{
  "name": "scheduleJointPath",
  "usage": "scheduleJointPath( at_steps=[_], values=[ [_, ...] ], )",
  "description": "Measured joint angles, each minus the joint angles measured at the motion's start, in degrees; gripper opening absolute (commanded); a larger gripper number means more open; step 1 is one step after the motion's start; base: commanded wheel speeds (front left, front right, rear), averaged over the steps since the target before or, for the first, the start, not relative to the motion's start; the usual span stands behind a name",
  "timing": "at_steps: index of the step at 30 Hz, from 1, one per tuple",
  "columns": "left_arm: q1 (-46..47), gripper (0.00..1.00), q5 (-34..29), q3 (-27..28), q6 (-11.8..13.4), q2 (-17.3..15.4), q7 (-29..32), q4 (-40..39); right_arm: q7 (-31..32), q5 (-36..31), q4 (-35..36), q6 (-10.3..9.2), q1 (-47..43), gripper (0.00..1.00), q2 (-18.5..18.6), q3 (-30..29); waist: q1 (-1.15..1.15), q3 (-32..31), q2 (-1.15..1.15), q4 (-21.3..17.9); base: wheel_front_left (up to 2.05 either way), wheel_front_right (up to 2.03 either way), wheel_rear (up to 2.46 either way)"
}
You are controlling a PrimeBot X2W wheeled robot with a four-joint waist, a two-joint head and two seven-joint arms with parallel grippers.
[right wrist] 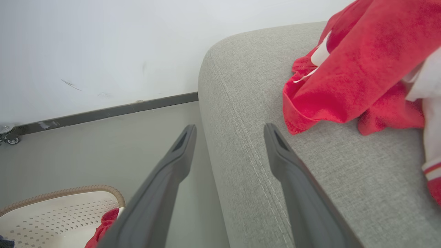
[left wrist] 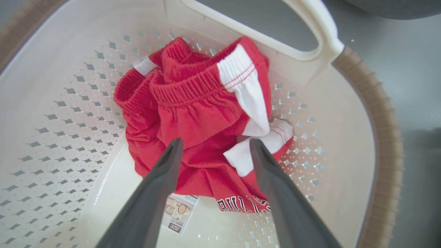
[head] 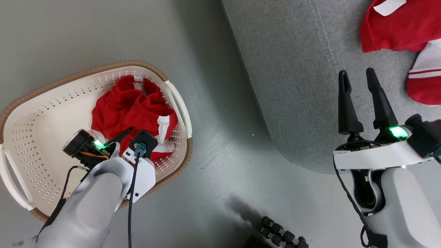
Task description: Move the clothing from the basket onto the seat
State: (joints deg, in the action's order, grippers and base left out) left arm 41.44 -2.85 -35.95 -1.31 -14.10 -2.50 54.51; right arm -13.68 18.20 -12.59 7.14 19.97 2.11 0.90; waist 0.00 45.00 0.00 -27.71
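Grasp step: left hand spread, empty, over clothing in basket; next likely: descend, pinch waistband; right hand parted, empty, above seat.

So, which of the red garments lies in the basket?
The crumpled garment with the elastic waistband, in the basket below the open left gripper; the other red garments lie on the seat.

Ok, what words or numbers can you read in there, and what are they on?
"BULLS": black-and-white letters on the red garment in the basket, with the end hidden behind the left gripper.
"5058": what the digits look like on the paper label on the basket floor. The label's other print is too small to read.
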Motion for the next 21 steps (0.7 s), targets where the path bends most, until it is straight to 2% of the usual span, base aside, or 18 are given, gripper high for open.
scheduleJointPath(
  at_steps=[3,21],
  values=[
    [0.03,1.0,-0.44,-0.19,0.85,0.1,0.69,1.05,-0.01,-0.07,0.03,0.0,0.34,1.0,0.0,0.16,0.0,0.05,0.0,0.2,0.0,0.0,0.0],
    [2.41,1.0,-2.77,-1.52,2.38,0.05,3.01,4.7,-0.19,-0.33,0.67,0.0,0.36,1.0,0.0,1.29,0.0,1.66,0.0,-0.16,0.0,0.0,0.0]
  ],
)
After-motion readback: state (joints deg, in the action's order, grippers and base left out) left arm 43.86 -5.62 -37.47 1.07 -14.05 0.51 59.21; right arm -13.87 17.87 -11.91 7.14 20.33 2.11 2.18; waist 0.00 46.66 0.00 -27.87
